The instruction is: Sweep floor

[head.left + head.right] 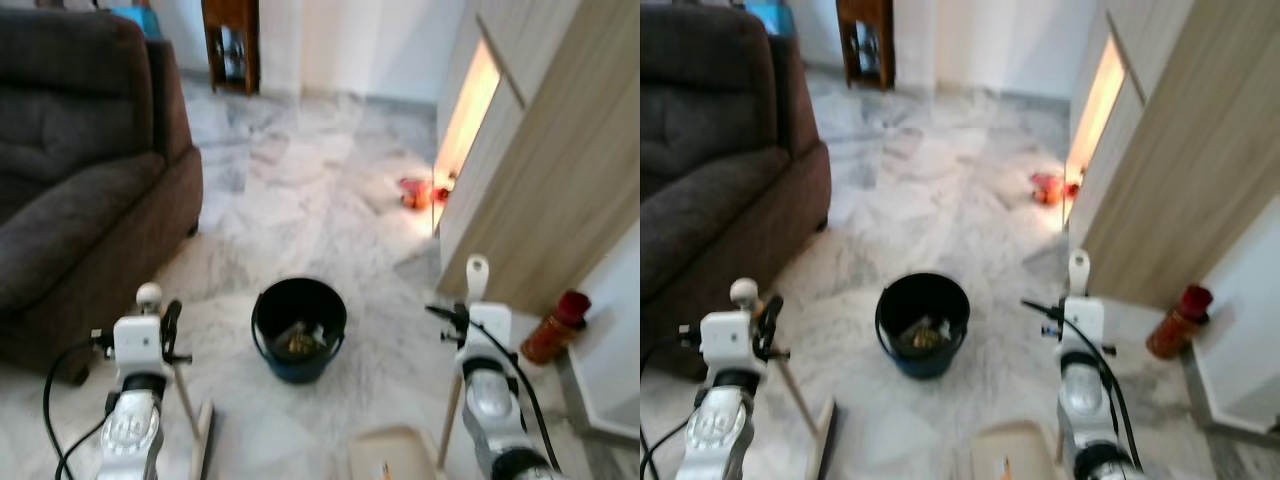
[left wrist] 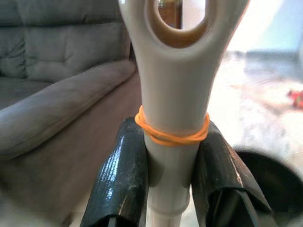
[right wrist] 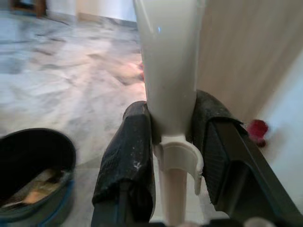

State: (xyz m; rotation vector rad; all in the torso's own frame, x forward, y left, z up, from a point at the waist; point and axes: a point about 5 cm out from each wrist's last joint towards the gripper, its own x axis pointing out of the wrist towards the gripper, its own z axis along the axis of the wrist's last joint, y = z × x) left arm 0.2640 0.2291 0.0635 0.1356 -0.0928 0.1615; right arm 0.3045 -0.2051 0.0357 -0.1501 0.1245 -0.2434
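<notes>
Brown sofa [image 1: 70, 170] sat at your far left on the marble floor [image 1: 300, 190]. Your left gripper [image 2: 168, 175] pinched the broom handle [image 2: 175, 94] just under its orange band [image 2: 171, 135], the broom slanting down to the floor beside you. Between your arms stood a black bucket [image 1: 298, 328] holding some debris. Your right gripper [image 3: 173, 161] clamped the dustpan handle [image 3: 168, 71], the dustpan [image 1: 392, 452] resting low by that arm. Farther right, a red bottle [image 1: 555, 326] stood near the wooden cabinet [image 1: 540, 170].

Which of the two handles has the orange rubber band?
The broom handle in the left claw. The band is wrapped just above the fingers. The dustpan handle in the right claw is plain white.
</notes>
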